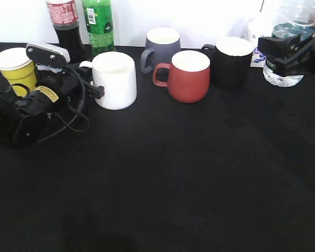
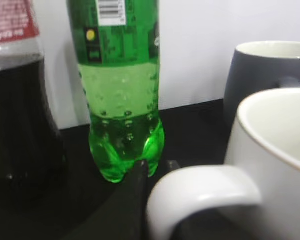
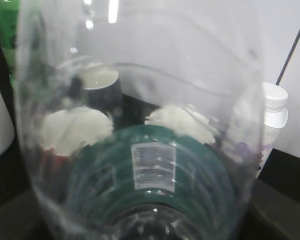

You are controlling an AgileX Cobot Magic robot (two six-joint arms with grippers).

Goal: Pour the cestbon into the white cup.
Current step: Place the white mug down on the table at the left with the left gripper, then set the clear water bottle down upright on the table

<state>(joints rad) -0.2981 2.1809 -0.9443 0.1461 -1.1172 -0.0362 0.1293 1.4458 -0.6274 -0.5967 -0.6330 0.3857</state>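
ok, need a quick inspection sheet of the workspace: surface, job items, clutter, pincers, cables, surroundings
Surface: black cloth table, nothing spilled seen.
Job's things: cestbon held off the table at far right; white cup upright, left of centre.
Clutter: red mug, grey mug, black mug, yellow paper cup, cola bottle, green soda bottle.
Pincers: left pincer at the cup's handle, state unclear; right pincer shut on the cestbon.
Cables: black cable looped on left arm.
Surroundings: white wall.

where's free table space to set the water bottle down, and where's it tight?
Free: the wide bare black table in front of the mug row, from the left arm across to the right edge. Crowded: the back strip, where yellow cup, cola bottle, green bottle, white mug, grey mug, red mug and black mug stand close together.
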